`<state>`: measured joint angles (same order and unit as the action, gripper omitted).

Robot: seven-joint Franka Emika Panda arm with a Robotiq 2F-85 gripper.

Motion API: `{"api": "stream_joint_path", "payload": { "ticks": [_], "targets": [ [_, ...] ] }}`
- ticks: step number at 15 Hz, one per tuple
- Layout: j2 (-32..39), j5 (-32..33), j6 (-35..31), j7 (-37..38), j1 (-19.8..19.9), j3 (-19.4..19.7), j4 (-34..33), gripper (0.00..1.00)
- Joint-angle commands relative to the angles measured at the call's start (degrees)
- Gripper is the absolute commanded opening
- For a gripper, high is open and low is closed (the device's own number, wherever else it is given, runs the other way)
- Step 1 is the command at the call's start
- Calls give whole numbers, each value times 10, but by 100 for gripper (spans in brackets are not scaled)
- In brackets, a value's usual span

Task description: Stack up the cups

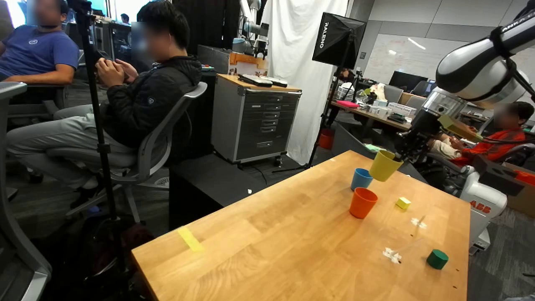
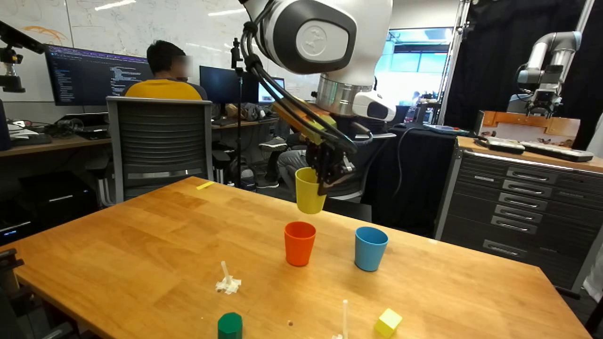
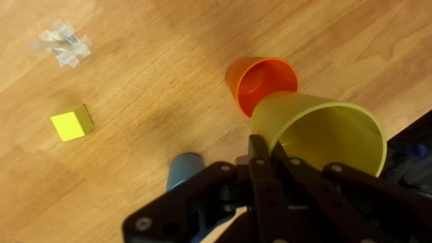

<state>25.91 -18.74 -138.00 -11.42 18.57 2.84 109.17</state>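
Evidently, the end effector point(image 3: 269, 147) is clamped on the yellow cup point(image 2: 308, 197) by its wall; the wrist view makes plain that one finger point(image 3: 258, 148) lies outside the rim and the other inside. Both exterior views show this cup tilted, mouth upward, raised off the bench point(image 2: 155, 249); whether it hangs squarely over another cup cannot be determined. In an exterior view the orange cup point(image 1: 363, 204) partly overlaps the blue cup point(image 1: 360, 179); in an exterior view where the green block point(image 2: 230, 326) is cut by the lower edge, bare bench separates the two. Both stand upright. From the wrist, the yellow cup covers part of the orange rim, and the end effector obscures part of the blue cup. The yellow cube point(image 1: 403, 203) registers in all three views; two taped posts point(image 2: 225, 270) appear in both exterior views, one in the wrist view.
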Motion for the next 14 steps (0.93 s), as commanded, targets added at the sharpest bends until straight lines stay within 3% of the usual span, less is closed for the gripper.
{"api": "stream_joint_path", "payload": {
  "ticks": [1, 14],
  "targets": [
    [25, 26, 25, 31, -16, 15, -33, 2],
    [51, 37, 13, 26, -35, 7, -42, 2]
  ]
}}
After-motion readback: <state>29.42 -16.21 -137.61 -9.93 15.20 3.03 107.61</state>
